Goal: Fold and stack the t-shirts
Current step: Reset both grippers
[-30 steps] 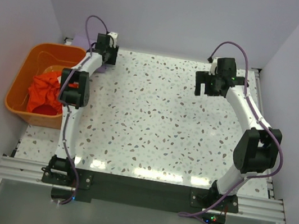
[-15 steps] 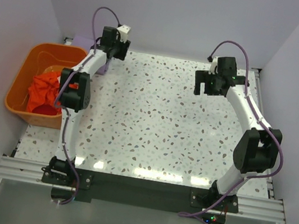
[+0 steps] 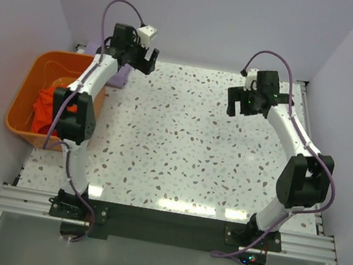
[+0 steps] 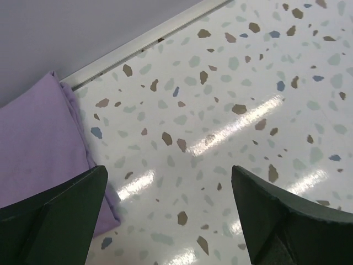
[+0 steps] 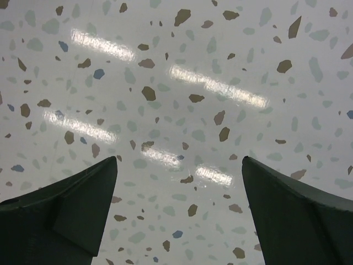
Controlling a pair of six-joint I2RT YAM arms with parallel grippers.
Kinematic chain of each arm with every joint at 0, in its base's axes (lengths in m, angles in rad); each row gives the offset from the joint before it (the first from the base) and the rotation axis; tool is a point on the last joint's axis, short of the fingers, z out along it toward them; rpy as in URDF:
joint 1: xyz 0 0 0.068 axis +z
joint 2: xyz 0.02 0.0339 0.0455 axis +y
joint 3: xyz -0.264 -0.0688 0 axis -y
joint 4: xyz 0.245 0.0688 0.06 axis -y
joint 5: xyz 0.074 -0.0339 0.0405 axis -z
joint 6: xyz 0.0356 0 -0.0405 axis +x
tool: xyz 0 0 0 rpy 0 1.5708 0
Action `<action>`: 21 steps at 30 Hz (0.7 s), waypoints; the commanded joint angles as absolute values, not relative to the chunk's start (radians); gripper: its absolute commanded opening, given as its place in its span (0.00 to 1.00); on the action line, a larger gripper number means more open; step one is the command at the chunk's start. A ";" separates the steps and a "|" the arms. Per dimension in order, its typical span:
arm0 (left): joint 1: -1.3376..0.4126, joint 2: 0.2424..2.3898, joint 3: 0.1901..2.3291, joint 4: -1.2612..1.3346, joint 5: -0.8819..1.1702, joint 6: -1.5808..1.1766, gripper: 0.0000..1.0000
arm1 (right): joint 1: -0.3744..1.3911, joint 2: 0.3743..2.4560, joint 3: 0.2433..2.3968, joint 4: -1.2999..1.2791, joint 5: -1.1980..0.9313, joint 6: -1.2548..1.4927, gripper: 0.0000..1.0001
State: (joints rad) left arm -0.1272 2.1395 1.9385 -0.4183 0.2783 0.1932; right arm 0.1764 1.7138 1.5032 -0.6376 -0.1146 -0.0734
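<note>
Left gripper (image 3: 145, 60) is seen at 11 o'clock over the table (image 3: 179, 160), near the far-left corner. In the left wrist view its fingers (image 4: 55, 221) are spread wide. Nothing is gripped, and only bare speckled surface is seen between them.

The lavender t-shirt (image 4: 38, 149) is laid flat at 10–11 o'clock on the table, with its far corner up against the back rail (image 4: 138, 44). Doubled edges are visible along its side. One finger is seen over the shirt's near edge, but contact cannot be confirmed.

Right gripper (image 3: 243, 107) is held at 1 o'clock over the table, well apart from both shirts. In the right wrist view its fingers (image 5: 60, 215) are fully parted. Nothing is held, and only tabletop with light reflections is seen below.

The orange-red t-shirt (image 3: 44, 111) is bunched up inside the orange basket (image 3: 21, 98), which is parked at 9 o'clock on the table, at its left edge. The shirt is partly hidden by the left arm's elbow (image 3: 75, 116). The two shirts are apart and not stacked.
</note>
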 commanded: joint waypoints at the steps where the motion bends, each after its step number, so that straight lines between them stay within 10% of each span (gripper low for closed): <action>1: -0.132 1.976 1.847 -0.503 0.328 0.173 1.00 | 0.172 1.609 1.433 -0.571 -0.169 -0.138 0.99; 21: -0.183 1.256 0.933 -0.440 0.203 0.186 1.00 | 0.172 1.112 0.873 -0.592 -0.218 -0.172 0.99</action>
